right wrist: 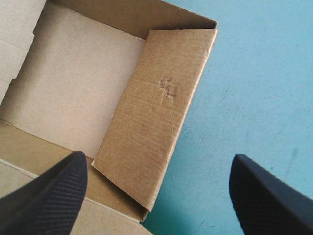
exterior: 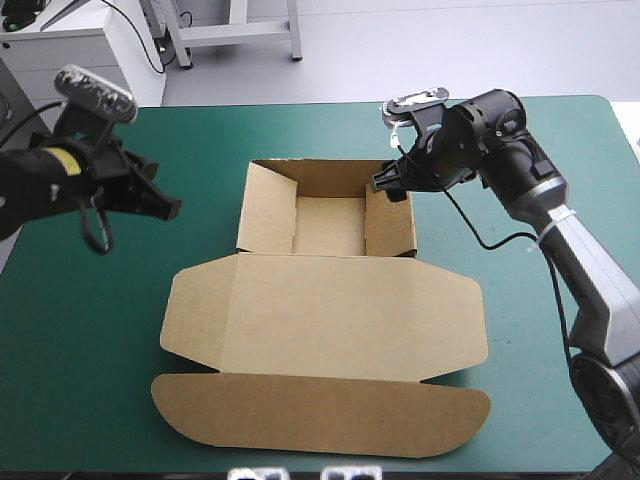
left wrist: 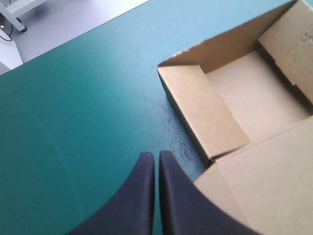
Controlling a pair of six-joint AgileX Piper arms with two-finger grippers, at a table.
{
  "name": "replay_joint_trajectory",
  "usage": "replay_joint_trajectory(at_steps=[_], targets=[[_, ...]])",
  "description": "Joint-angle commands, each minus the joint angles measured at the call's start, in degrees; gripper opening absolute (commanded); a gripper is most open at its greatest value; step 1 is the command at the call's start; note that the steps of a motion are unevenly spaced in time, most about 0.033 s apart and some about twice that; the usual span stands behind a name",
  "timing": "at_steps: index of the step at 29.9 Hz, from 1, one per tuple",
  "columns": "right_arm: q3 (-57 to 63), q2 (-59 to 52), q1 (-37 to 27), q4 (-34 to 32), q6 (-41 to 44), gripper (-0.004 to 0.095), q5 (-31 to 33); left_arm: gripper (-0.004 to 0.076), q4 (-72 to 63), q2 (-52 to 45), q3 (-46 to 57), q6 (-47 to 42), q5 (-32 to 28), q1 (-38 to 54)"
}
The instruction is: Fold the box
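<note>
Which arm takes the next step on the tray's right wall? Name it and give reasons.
Right. The right hand is open directly over the box's right wall. The left hand is shut, over the teal-green cover beside the left wall, touching nothing.

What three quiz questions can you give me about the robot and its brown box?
1. True or false: the left gripper is holding the box.
2. Pick one. The right gripper is: A open, B shut, C out of sight.
3. Fill the gap: the box's lid lies ____ on the table.
Key: 1 false, it is shut, beside the box. 2 A. 3 flat.
</note>
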Motion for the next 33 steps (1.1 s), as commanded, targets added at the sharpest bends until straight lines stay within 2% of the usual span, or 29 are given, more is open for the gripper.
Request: replay_joint_trajectory(at_steps=[1,7,15,22,28,33], targets=[[-1.17,-1.5,-0.05,0.38,-0.41,0.0738,-0.46,-0.0006,1.91,-9.27,8.07,0.57,2.65,-0.18],[-1.17,0.14,-0.05,0.75,-0.15,0.0738,-0.88,-0.0006,2.6,-22.69,27.99,-1.2,2.65,-0.18],[-1.17,2.97,-0.05,0.75,-0.15,0.0738,-1.22,-0.0006,2.6,-35.99,46.61,-9.12,2.03,-0.18],[-1.17,5.69,-0.05,0.55,0.45,0.0738,-1.62,-0.0008,2.6,-43.71,54.02,-13.91,1.81,-0.18],[-1.17,10.49,-0.31,-0.25,2.08,0.0738,-2.15,-0.0008,3.45,-46.07,58.29,-14.02,1.67,-0.18],[-1.17,13.79,-2.7,4.04,2.08,0.0737,-3.82,-0.0008,4.42,-46.14,59.84,-15.88,1.97,-0.18]])
